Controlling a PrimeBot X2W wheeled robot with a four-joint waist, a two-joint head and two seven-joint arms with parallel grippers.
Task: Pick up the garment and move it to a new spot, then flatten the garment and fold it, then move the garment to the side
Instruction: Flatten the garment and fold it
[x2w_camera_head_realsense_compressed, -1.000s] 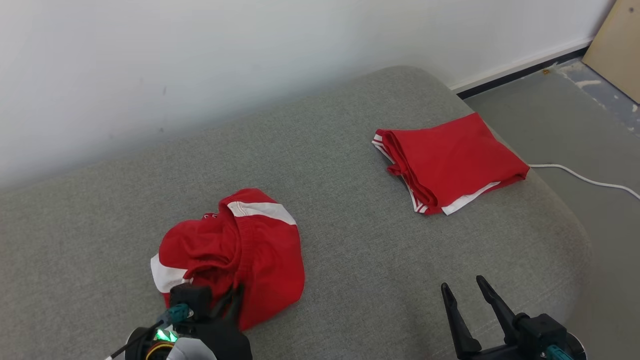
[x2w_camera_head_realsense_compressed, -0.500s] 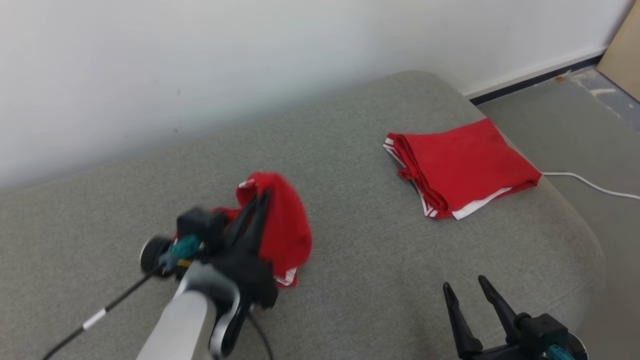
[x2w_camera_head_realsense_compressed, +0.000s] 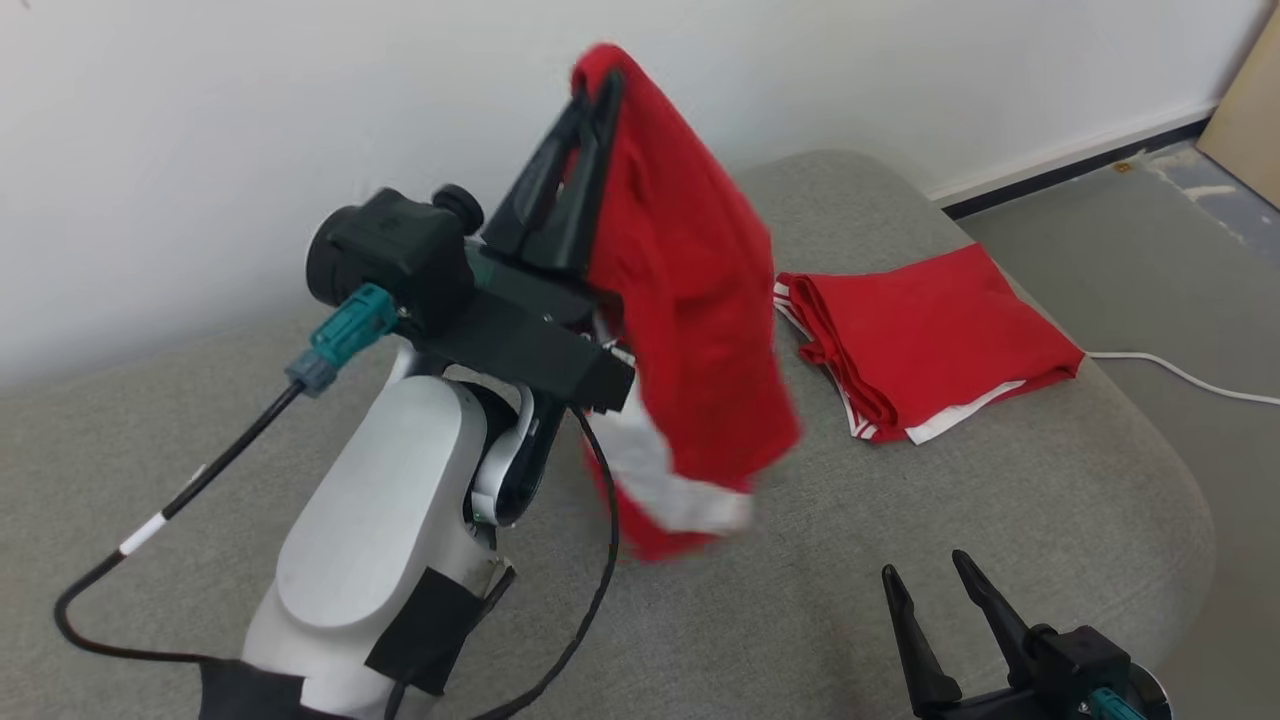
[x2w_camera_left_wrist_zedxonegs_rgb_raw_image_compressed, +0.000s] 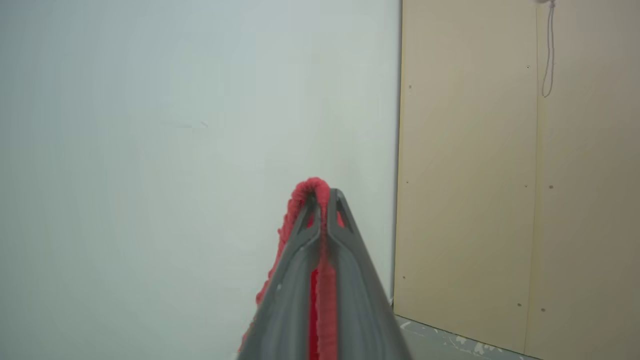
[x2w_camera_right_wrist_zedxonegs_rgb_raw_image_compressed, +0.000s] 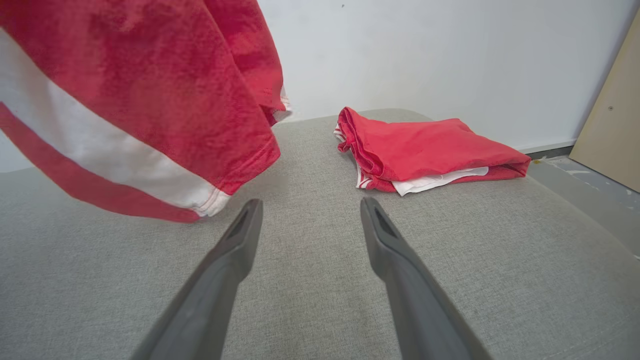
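Garment (x2w_camera_head_realsense_compressed: 690, 300) hangs above the grey cushion (x2w_camera_head_realsense_compressed: 950, 520) in head view, pinched by the left gripper (x2w_camera_head_realsense_compressed: 598, 90); left wrist view: red cloth clamped between its jaws; right wrist view: right gripper (x2w_camera_right_wrist_zedxonegs_rgb_raw_image_compressed: 310, 202) spread apart over the cushion.

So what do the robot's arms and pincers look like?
Each pincer has two long, dark, pointed fingers: left pincer, right pincer. The left forearm is a smooth white shell with a black patch. A teal plug feeds a black cable with a white band.
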